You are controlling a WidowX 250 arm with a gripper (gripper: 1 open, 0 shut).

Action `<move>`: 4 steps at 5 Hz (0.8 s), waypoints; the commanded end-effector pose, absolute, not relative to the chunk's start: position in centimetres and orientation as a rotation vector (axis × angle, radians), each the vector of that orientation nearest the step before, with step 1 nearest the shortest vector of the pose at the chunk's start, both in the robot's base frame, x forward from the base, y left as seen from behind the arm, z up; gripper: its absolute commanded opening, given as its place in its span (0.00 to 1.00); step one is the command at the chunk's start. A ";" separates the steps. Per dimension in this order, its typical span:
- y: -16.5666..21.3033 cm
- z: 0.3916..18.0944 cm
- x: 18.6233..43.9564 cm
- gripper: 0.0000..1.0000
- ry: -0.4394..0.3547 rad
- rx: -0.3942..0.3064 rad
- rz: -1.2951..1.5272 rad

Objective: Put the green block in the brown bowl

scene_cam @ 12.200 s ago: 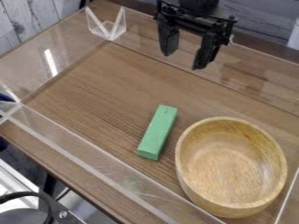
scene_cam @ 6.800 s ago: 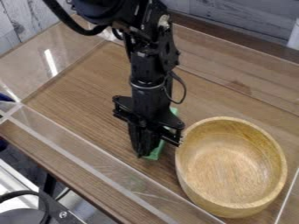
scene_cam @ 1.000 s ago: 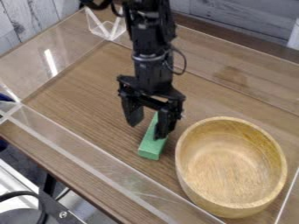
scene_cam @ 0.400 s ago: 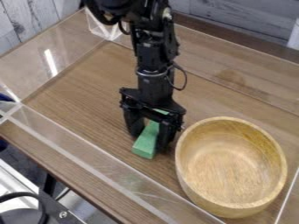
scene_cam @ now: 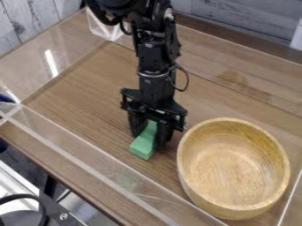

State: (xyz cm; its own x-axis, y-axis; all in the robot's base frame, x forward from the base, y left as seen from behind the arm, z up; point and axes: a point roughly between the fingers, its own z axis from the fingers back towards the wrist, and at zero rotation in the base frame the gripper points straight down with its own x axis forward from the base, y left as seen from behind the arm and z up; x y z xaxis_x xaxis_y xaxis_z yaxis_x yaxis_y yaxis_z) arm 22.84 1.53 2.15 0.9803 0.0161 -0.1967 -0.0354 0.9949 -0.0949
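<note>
We found the scene evenly and softly lit, with white glare streaking the clear panel point(scene_cam: 48, 58) at upper left, only a faint shadow under the brown bowl point(scene_cam: 232, 168), and the small frame soft and grainy throughout, without obvious edge distortion.

A lab-style test bench, by the look of it: a wood-grain tabletop point(scene_cam: 83, 97) fenced in by clear acrylic walls point(scene_cam: 71, 141), a black robot arm point(scene_cam: 151, 44) planted at the far side, pale plank wall point(scene_cam: 30, 18) at far left.
</note>
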 end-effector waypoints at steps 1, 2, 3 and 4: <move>1.6 4.2 24.1 0.00 0.132 -0.101 0.024; 1.7 5.2 24.3 0.00 0.121 -0.110 0.026; 2.1 7.8 25.8 0.00 0.072 -0.126 0.040; 2.9 11.1 28.0 0.00 0.013 -0.151 0.055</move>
